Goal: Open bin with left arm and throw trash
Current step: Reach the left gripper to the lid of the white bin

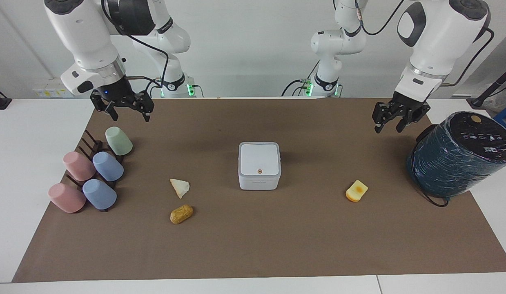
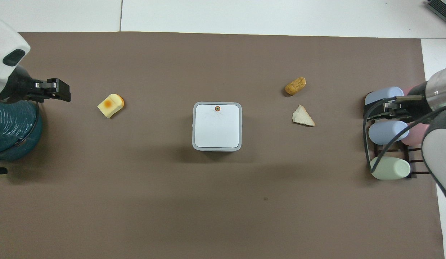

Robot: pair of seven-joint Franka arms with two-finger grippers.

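1. The bin [image 1: 259, 165] — a small white square box with rounded corners — sits at the middle of the brown mat [image 1: 253, 245] that covers the surface. Its lid is down flat, with a tiny brown dot near the edge farthest from the robots.
2. The left gripper [image 1: 388, 127] hangs in the air over the mat at the left arm's end of the surface, beside the big dark teal wrapped cylinder [image 1: 457, 157]. Its two fingers are apart with a fairly wide gap between them, and nothing is in them.
3. The yellow-orange toast-like slice [image 1: 357, 191] lies on the mat between the bin and the teal cylinder, farther from the robots than the bin's middle. In the overhead view the left gripper [image 2: 59, 94] appears just beside it, but the facing view shows it raised and well apart from it.
4. The whitish triangular wedge [image 1: 180, 188] lies toward the right arm's end, near the bin. The golden-brown oval lump [image 1: 181, 214] lies just beside the wedge, farther from the robots.
5. The right gripper [image 1: 129, 116] waits in the air above the mat's corner at the right arm's end, a green light at its arm's base. Its fingers are spread wide — empty.
6. Under and beside it a dark rack [image 1: 89, 147] carries five pastel cups lying on their sides: one green cup [image 1: 119, 141], two blue, two pink.
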